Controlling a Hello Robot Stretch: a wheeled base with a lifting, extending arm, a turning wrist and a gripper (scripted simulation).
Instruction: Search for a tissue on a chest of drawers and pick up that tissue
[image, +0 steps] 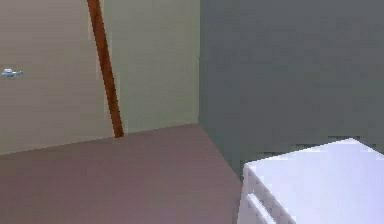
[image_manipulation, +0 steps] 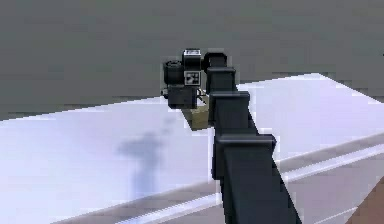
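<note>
Forward view: white chest of drawers corner at lower right, one drawer front visible on its near face. Brownish floor ahead. Beige wall with a door at the left, metal handle at the left edge, brown frame strip running down beside it. Grey-green wall behind the chest

Arm side view: arm rises from the bottom edge out over the white top of the chest of drawers. Hand at its far end, white marker squares just above and right of it. Small tan block just below and right of the hand, tight against the arm's left edge, with the chest top behind it. Can't confirm it's the tissue, shape too vague. Can't tell if it's touching the hand or resting on the top, so can't tell whether the hand holds anything; open or closed can't be read either. Grey shadow on the top, below and left of the hand
</note>
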